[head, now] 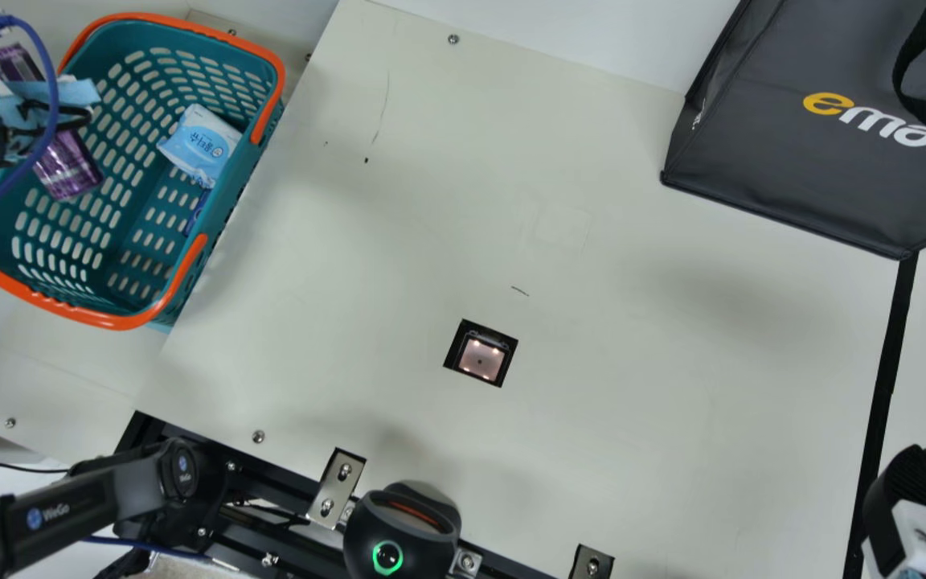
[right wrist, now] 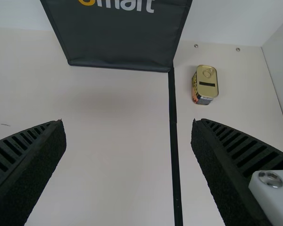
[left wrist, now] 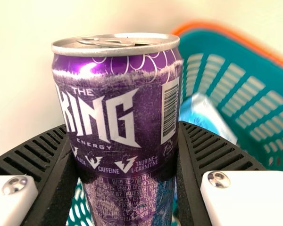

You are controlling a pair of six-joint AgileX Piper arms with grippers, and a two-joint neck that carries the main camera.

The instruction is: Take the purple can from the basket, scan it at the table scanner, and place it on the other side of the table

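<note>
Holding the purple can (left wrist: 118, 89) tight, the left gripper (head: 29, 112) has its jaws only as far apart as the can is wide, with one ribbed finger pressed on each side. The can is shiny, with a silver top, a pull tab, big white letters and a box of black and white stripes near its upper side. It hangs over the outer side of the green basket (head: 121, 322), away from the table (head: 334, 265). I cannot tell how high it is. The basket sits just beside the table edge, and a wide stretch of table lies between it and the dark bag (head: 784, 161). The scanner window (head: 481, 359) is a small lit square set in that stretch. A black strip (head: 885, 386) runs down the far side, with a small tin (right wrist: 205, 84) past it. The right gripper (head: 913, 490) is near the strip, jaws spread wide, holding nothing. Inside the basket are a light blue pack (head: 199, 145) and, by it, something dark blue (head: 196, 212), mostly hidden.
</note>
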